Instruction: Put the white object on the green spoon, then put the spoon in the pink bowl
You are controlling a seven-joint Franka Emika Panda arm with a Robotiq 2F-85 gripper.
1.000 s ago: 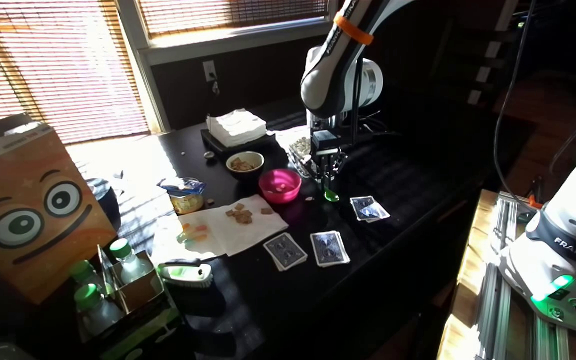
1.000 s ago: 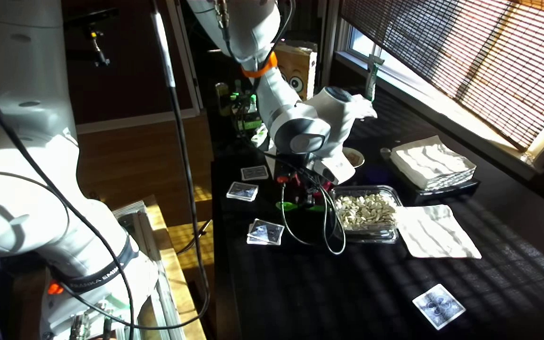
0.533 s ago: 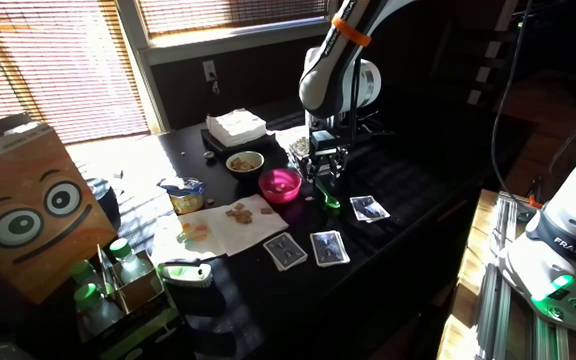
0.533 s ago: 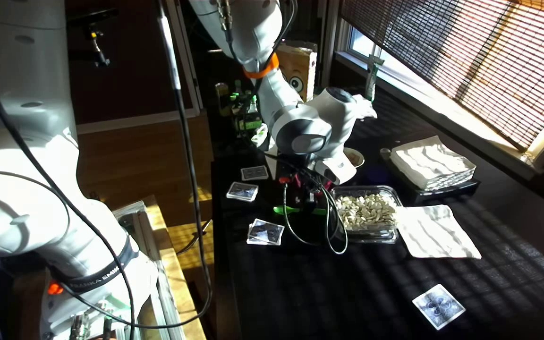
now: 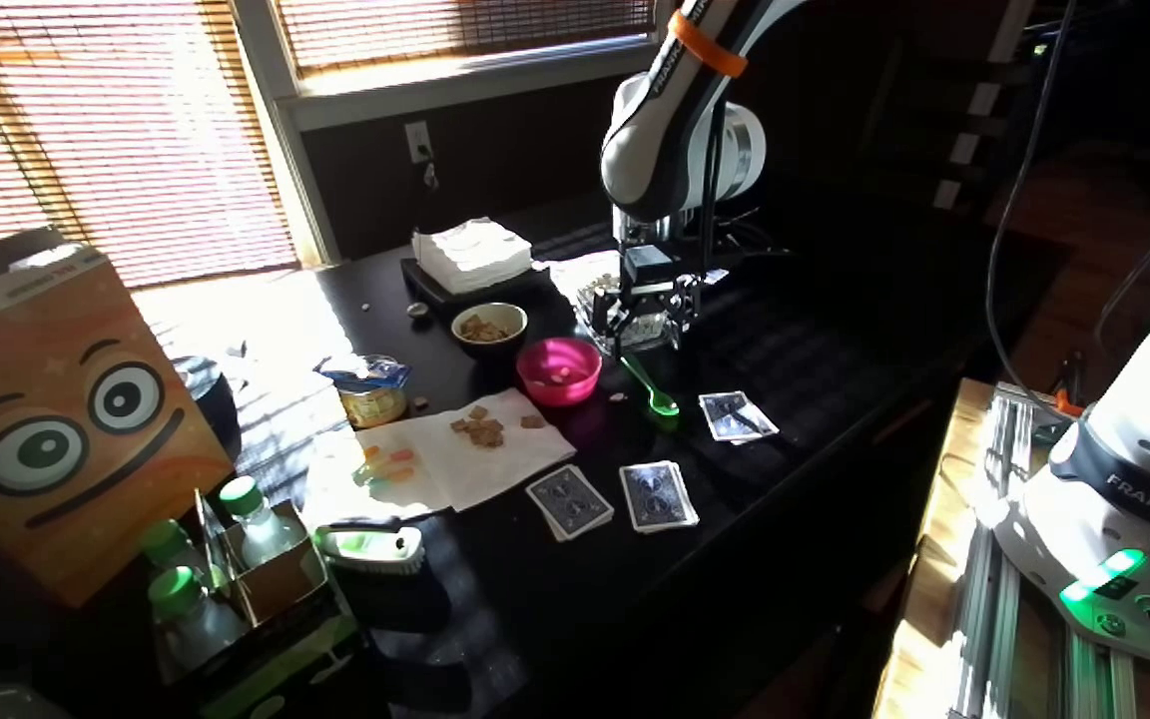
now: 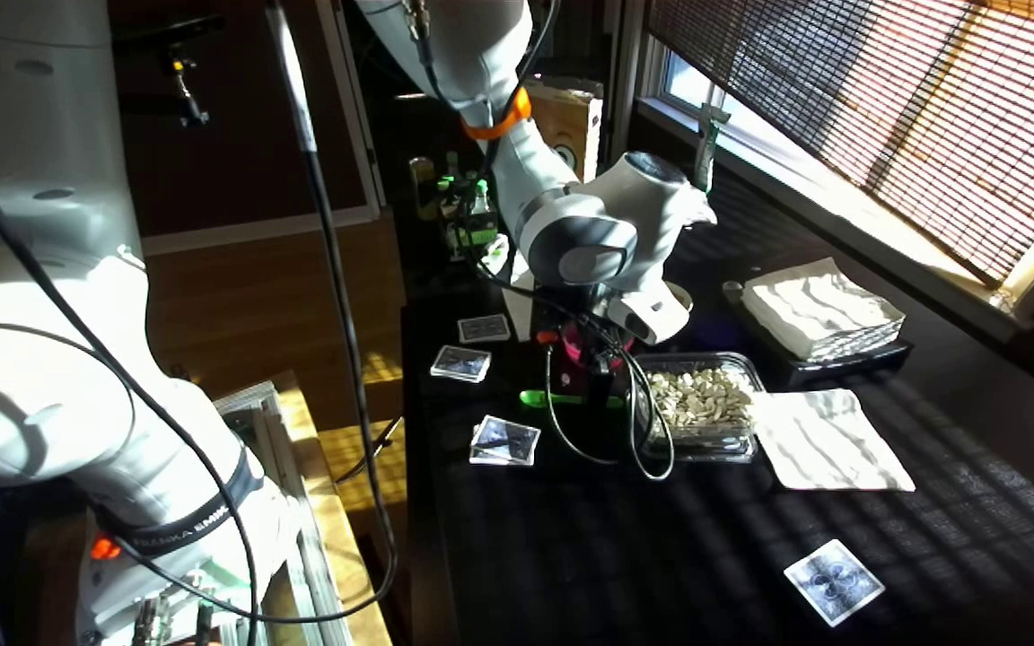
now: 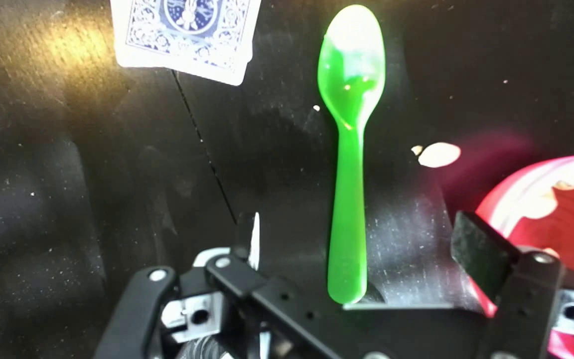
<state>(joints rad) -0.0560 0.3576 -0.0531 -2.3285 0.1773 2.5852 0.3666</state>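
wrist view: the tool (image 7: 357, 229) is apart, empty; a white seed (image 7: 439, 154) lies at three o'clock from the spoon (image 7: 350, 154). so flat, it may slip away. in an exterior view, the spoon has the pink bowl (image 5: 563, 394) at nine o'clock. in an exterior view, the spoon lies on the tabletop (image 6: 625, 547).

In the wrist view, picture edges are cropping the right-hand bowl (image 7: 516, 192) and the left-hand cards (image 7: 187, 37); the gripper (image 7: 359, 239) is covering more of the bowl, and glare is bleaching the tip of the spoon (image 7: 350, 149). In an exterior view, the arm (image 6: 584, 238) is hiding much of the bowl. In an exterior view, the left edge is cropping the box (image 5: 86, 399).
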